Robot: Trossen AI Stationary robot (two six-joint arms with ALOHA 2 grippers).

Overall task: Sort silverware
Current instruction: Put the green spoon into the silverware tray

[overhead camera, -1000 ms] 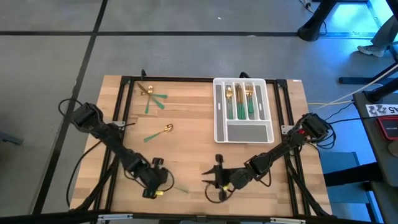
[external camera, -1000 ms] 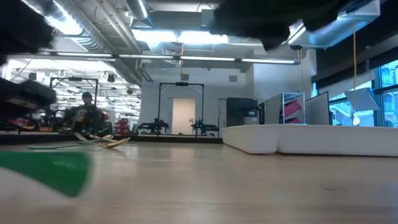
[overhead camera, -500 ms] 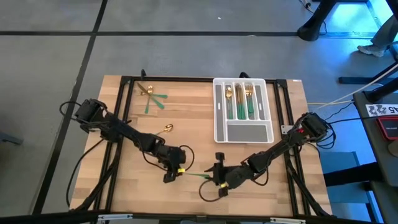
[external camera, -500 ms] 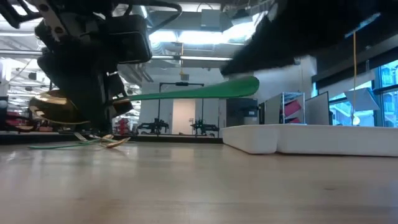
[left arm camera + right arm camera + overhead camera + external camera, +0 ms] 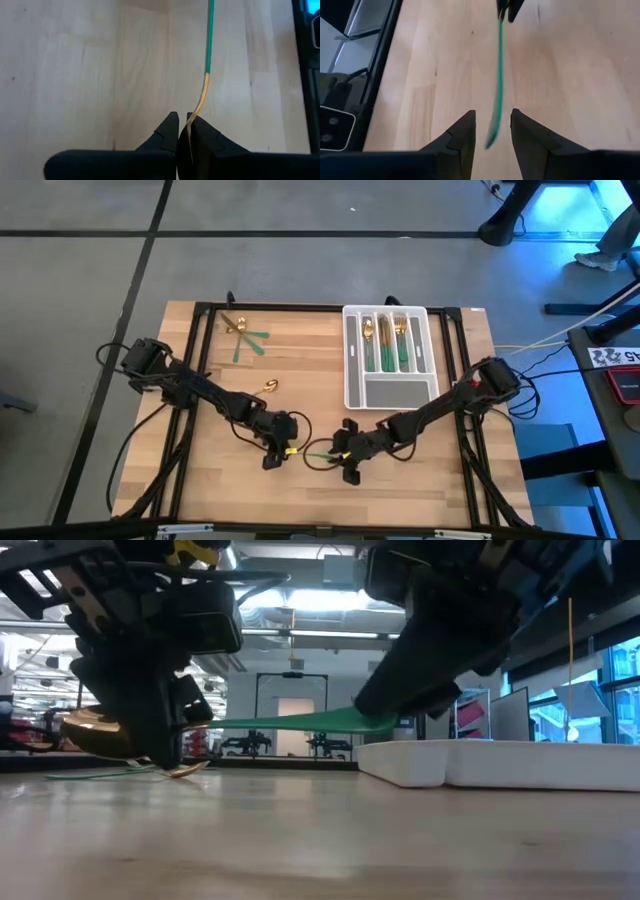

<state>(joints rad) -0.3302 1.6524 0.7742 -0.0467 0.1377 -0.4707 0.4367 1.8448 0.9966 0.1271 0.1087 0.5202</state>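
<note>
One green-handled utensil (image 5: 207,45) spans both claws above the table (image 5: 300,380).
Left claw (image 5: 184,131) pinches its gold end shut, seen at that wrist; right claw (image 5: 492,131) stands parted around the handle tip, grip unclear; overhead alone shows the filled tray (image 5: 354,385).

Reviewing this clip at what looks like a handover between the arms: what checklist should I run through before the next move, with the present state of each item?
1. Left gripper shut on the spoon at its gold end: ok.
2. Spoon clear of the table: ok; the low view shows it held level in the air.
3. Green handle lies between the right gripper's fingers: ok.
4. Right gripper closed on the handle: not ok; its fingers stand apart on either side.
5. Tray has room for it: ok; the wide compartment is bare, the slots already hold pieces.
6. Other pieces out of the way: not all; a cluster lies at the table's far left, but another spoon lies right by the left arm.
</note>
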